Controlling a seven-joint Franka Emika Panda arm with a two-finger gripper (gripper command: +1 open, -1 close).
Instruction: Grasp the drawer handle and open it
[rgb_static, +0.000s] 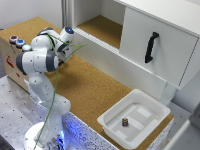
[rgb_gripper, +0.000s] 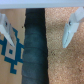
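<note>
The drawer is in the wooden box at the exterior view's left. A sliding door's slim black handle stands upright on the white panel at the upper right. My arm is folded at the exterior view's left, close to the drawer handle, with the gripper pointing down at the cork surface. In the wrist view the gripper is open and empty; its two pale fingers stand wide apart over a dark strip. The drawer handle shows in the wrist view as that dark strip.
A shallow white plastic tray holding a small dark object sits on the cork table at the front right. The wooden box with coloured buttons on top stands by the arm. An open white shelf is at the back.
</note>
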